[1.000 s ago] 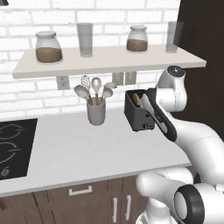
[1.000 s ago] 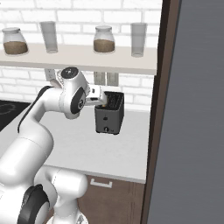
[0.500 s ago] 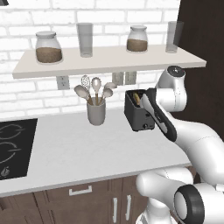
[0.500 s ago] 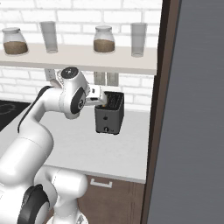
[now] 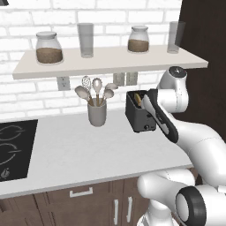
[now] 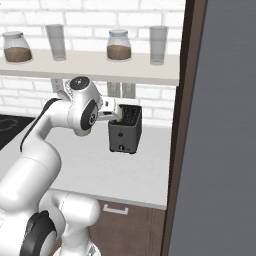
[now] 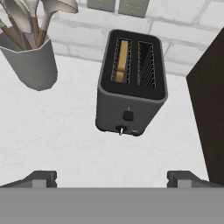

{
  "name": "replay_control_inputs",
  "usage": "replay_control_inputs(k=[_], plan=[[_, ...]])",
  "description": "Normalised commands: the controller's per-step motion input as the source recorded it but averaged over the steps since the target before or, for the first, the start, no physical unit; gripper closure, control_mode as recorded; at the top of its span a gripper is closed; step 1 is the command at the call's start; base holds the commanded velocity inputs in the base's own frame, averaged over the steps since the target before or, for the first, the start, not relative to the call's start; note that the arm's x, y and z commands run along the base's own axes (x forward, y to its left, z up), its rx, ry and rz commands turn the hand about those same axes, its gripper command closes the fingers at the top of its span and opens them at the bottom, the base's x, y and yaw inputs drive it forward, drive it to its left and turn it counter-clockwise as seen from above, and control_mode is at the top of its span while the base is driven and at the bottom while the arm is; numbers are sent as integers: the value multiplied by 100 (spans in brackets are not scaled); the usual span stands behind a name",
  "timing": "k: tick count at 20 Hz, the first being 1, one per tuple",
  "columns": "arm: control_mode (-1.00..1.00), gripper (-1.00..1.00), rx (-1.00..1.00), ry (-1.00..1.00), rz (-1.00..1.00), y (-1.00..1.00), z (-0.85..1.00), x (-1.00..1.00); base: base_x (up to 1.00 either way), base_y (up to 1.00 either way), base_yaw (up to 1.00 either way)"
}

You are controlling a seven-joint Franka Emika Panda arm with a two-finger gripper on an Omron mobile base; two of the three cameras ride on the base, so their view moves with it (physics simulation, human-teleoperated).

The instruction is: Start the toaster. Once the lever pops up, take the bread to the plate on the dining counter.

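The black toaster stands on the white worktop against the brick wall. A tan slice of bread sits down in its left slot; the right slot is empty. On the toaster's front face are a small lever knob and a dial below it. My gripper hovers above and in front of the toaster, looking down on it. It is open wide, with nothing between its fingertips. The plate and the dining counter are out of view.
A grey utensil cup with spoons stands left of the toaster. Above runs a shelf with jars and glasses. A black hob lies at the far left. A tall dark panel closes the right side.
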Motion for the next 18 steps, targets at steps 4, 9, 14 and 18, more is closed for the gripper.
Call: replay_control_inputs(k=[4, 9, 14, 18], plan=[[-100, -100, 0, 0, 0, 0, 0, 0, 0, 0, 0], [-100, -100, 0, 0, 0, 0, 0, 0, 0, 0, 0], [-100, -100, 0, 0, 0, 0, 0, 0, 0, 0, 0], [-100, -100, 0, 0, 0, 0, 0, 0, 0, 0, 0]])
